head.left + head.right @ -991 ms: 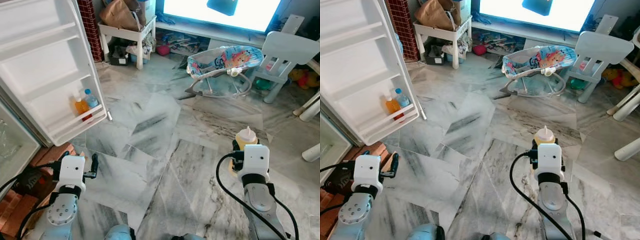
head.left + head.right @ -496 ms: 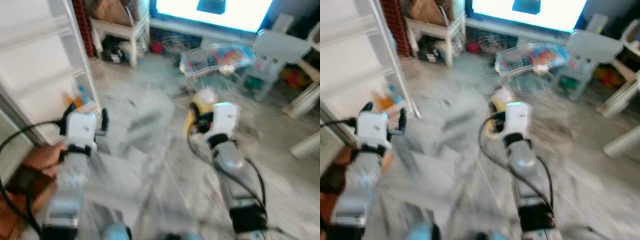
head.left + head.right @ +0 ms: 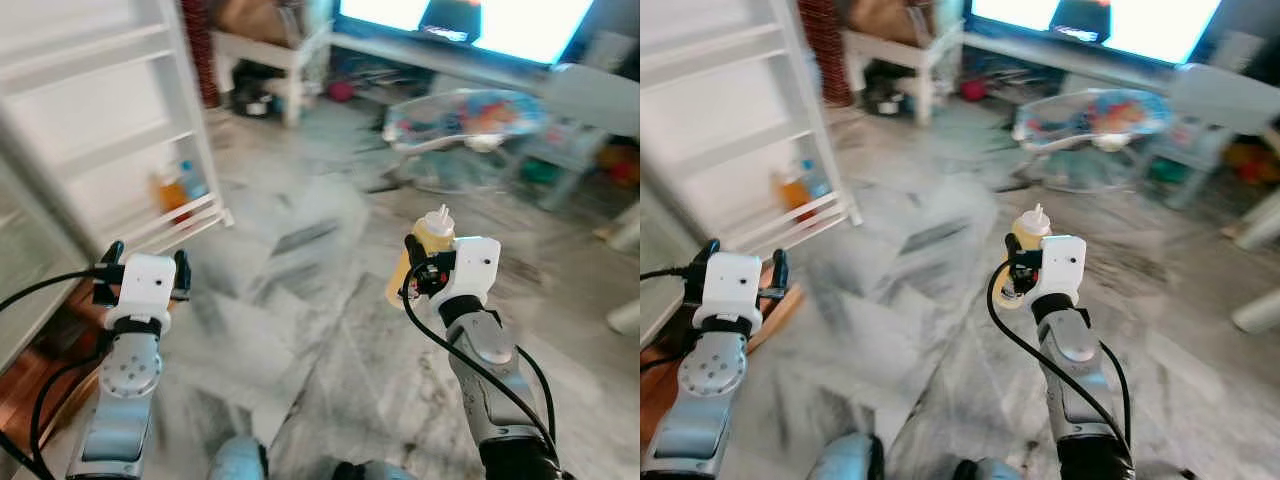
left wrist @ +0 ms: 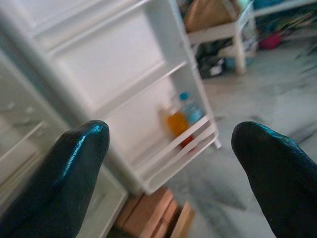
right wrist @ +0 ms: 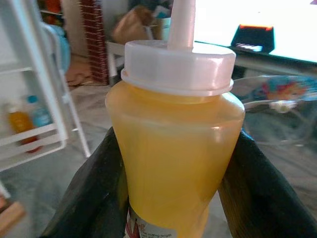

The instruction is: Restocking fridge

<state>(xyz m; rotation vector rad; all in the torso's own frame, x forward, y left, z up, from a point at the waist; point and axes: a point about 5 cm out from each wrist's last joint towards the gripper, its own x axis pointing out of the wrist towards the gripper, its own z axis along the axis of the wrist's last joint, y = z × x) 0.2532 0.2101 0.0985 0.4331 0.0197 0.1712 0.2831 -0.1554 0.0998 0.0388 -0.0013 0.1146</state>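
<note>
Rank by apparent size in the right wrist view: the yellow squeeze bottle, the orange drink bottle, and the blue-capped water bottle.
1. Yellow squeeze bottle, far the largest, since it sits close in the right end effector.
2. Orange drink bottle and water bottle look alike; no ranking.

yellow squeeze bottle (image 5: 176, 144) | white nozzle cap | upright | clamped between right fingers (image 5: 94, 198)

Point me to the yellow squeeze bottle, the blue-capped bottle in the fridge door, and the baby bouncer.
yellow squeeze bottle (image 5: 176, 163), right wrist view, its yellow body.
blue-capped bottle (image 4: 190, 110), left wrist view, its upper body.
baby bouncer (image 3: 470, 115), left eye view, its patterned seat.
</note>
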